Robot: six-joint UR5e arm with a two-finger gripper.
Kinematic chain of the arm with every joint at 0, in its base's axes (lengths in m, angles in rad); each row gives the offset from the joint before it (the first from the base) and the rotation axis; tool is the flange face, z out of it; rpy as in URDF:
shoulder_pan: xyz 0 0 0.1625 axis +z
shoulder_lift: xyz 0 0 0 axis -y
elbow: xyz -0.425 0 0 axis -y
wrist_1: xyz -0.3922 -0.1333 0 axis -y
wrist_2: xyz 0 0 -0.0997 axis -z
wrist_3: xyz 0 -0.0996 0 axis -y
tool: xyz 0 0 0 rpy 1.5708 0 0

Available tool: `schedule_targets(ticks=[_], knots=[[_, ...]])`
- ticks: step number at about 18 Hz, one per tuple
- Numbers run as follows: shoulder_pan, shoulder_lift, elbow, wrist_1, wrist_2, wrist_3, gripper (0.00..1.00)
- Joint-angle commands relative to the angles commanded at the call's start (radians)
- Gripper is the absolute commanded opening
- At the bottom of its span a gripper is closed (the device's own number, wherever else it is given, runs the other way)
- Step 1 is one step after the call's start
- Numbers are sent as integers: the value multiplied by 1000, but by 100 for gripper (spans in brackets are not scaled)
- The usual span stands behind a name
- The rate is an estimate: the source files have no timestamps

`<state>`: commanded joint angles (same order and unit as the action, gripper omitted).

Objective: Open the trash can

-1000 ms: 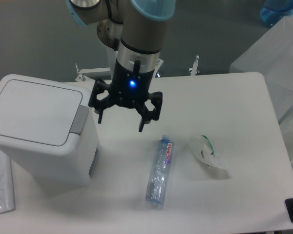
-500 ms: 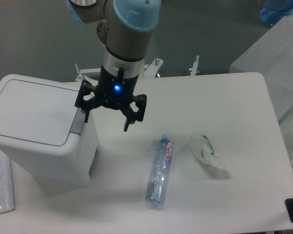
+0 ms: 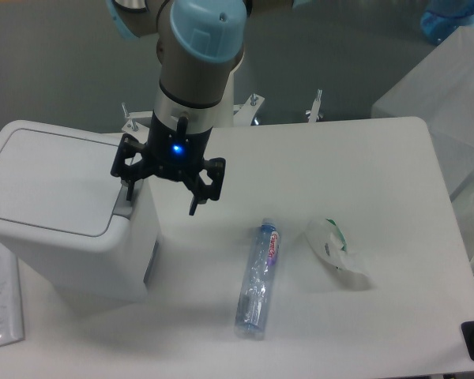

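The trash can [image 3: 59, 213] is a big white boxy bin at the left of the table, its flat lid down. Its grey latch tab [image 3: 124, 207] sits on the right edge of the lid, partly covered by my fingers. My gripper [image 3: 161, 193] hangs above the bin's right edge, open, with a blue light glowing on its body. One finger [image 3: 128, 186] reaches down over the latch tab; the other finger [image 3: 197, 197] hangs over the bare table to the right. Whether the finger touches the tab cannot be told.
A crushed clear plastic bottle [image 3: 257, 278] with a blue and red label lies in the middle of the table. A crumpled clear wrapper [image 3: 336, 253] with green marks lies to its right. A flat clear packet [image 3: 0, 294] sits at the left edge by the bin.
My gripper has moved left, from over the bare table beside the bin to above the bin's right edge and latch. Its fingers stay open. Nothing else has shifted.
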<state>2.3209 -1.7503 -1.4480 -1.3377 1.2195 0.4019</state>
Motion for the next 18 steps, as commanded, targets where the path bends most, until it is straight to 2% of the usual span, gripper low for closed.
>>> schedule_targets(ticks=[11, 14, 16, 18], knots=[[-2, -2, 3, 14, 8, 2, 100], [5, 6, 25, 11, 63, 12, 100], [31, 5, 26, 12, 83, 24, 100], [87, -3, 28, 15, 83, 55, 100]])
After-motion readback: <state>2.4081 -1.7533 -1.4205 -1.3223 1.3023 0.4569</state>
